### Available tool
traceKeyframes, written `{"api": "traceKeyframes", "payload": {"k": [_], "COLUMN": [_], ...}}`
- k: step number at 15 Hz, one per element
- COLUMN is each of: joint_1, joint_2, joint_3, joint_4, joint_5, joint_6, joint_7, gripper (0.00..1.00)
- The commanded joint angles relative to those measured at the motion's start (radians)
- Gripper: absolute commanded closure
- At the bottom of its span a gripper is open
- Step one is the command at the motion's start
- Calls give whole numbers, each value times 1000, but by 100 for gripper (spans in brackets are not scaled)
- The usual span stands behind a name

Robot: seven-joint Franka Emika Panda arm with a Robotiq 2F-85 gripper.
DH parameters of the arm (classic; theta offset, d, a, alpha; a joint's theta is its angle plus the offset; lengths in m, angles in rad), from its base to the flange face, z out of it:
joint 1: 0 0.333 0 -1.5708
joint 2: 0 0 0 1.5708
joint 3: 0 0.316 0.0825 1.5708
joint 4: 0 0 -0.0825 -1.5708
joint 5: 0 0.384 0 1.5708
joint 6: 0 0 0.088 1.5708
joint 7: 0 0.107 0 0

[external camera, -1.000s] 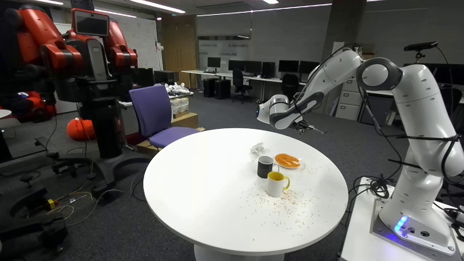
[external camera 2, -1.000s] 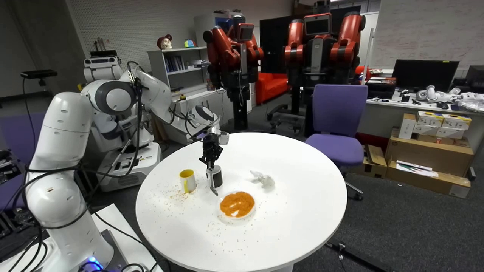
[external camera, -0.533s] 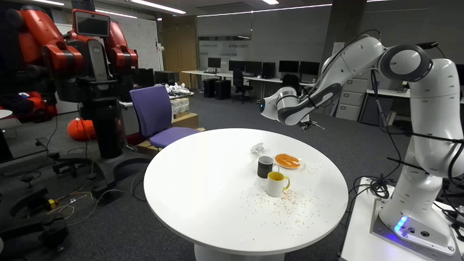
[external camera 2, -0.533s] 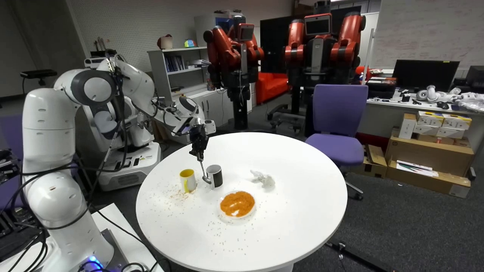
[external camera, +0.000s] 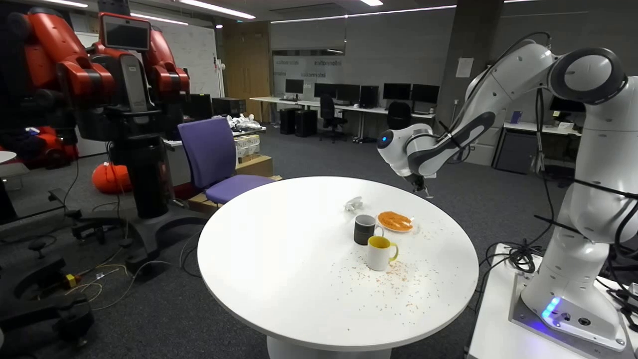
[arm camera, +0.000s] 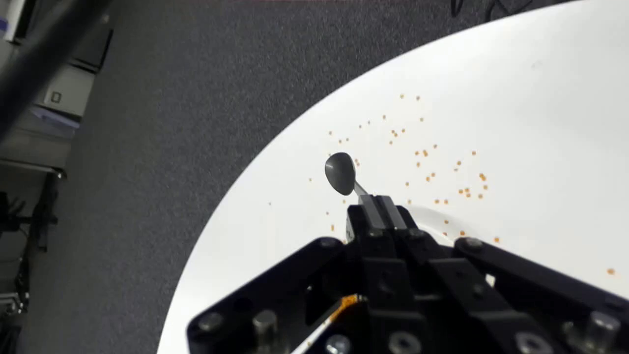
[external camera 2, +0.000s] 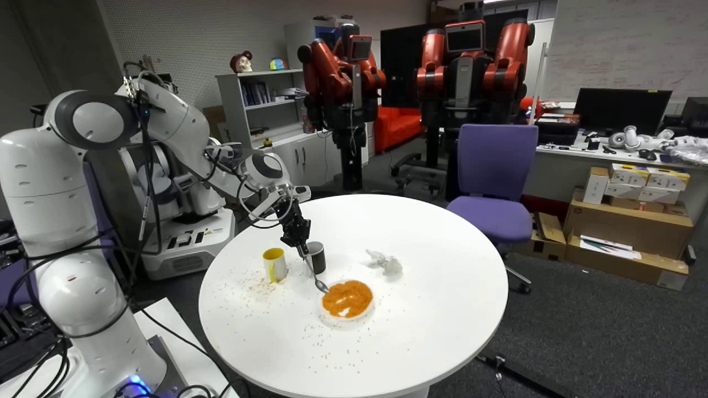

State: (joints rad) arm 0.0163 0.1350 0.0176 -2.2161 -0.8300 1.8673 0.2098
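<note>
My gripper is shut on a metal spoon [arm camera: 340,173]. The fingertips [arm camera: 383,199] pinch its handle, and the bowl sticks out past them. In an exterior view the gripper [external camera 2: 303,254] tilts down and the spoon's bowl [external camera 2: 321,286] appears against the edge of a white plate [external camera 2: 325,308] of orange grains [external camera 2: 354,296]. In an exterior view the spoon [external camera: 429,193] appears past the table's far edge, apart from the plate of grains [external camera: 395,221]. In the wrist view the gripper mostly hides the plate [arm camera: 432,216]. The gripper is well above the table.
A grey-black mug [external camera: 364,232] and a white mug with yellow inside [external camera: 377,257] stand upright on the round white table [external camera: 274,239]. A crumpled clear-white wrapper [external camera 2: 387,262] lies near the plate. Loose grains are scattered about. A purple chair [external camera 2: 492,215] stands behind the table.
The gripper has come down a little and the wrist has tilted. The spoon went from nearly level to pointing more downward, and its bowl now appears at the plate's edge. The spoon stays held.
</note>
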Motion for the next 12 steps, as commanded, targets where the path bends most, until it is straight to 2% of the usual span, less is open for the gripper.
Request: {"api": "traceKeyframes", "payload": {"k": [1,3,4,8,12], "joint_1": [-37,-36,-26,-26,-12], "joint_2": [-48,-47,0,-1,84], "joint_3": [-32,-38,-39,-38,-26], "joint_4": [-105,-109,-71,-74,-1], "joint_5": [-37,-34,-13,-13,19], "joint_6": [204,256,209,227,206], "joint_7": [-53,-71,-38,-50,-48], "gripper": [100,100,98,98,100]}}
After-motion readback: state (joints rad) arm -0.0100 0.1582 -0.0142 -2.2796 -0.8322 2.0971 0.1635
